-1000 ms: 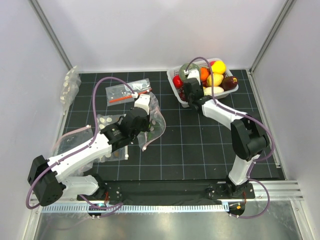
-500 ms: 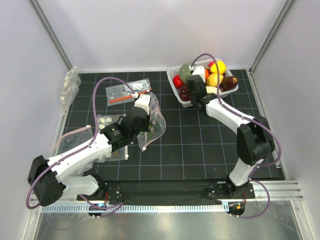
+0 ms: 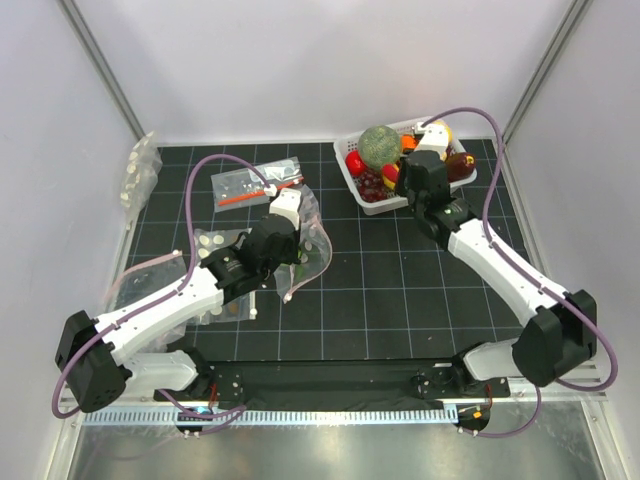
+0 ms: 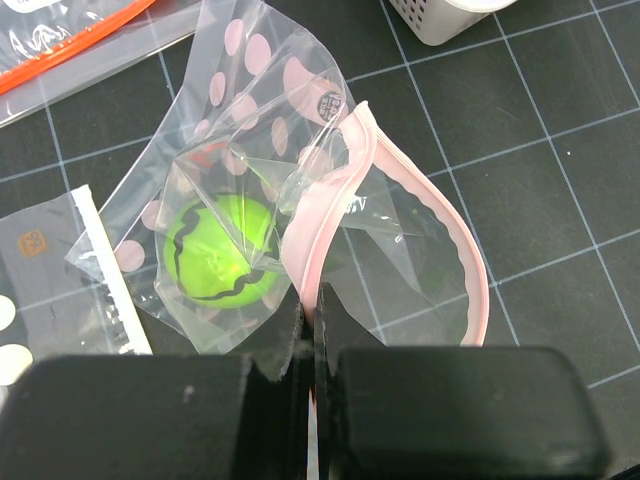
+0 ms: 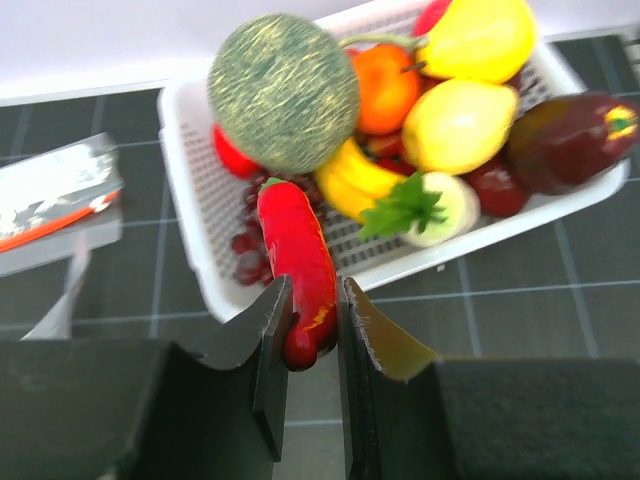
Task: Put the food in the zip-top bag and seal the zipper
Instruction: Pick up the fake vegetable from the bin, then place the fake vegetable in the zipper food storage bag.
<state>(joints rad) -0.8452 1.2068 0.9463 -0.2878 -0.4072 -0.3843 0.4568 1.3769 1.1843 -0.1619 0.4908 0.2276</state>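
Observation:
The zip-top bag lies on the black mat with its mouth held open and a green round fruit inside. My left gripper is shut on one side of the pink zipper. In the top view the bag lies beside this gripper. My right gripper is shut on the lower end of the long red chili, which reaches over the near rim of the white basket. In the basket are a yellow lemon and a whitish piece. The top view shows the right gripper at the basket.
The basket also holds a green melon, an orange fruit, dark grapes and a dark purple vegetable. A clear bag with an orange-red stick lies behind the left gripper. More dotted bags lie left; white walls enclose the mat.
My right arm's elbow has swung out to the right and its wrist has shifted right over the basket. The left arm and the bag have not moved.

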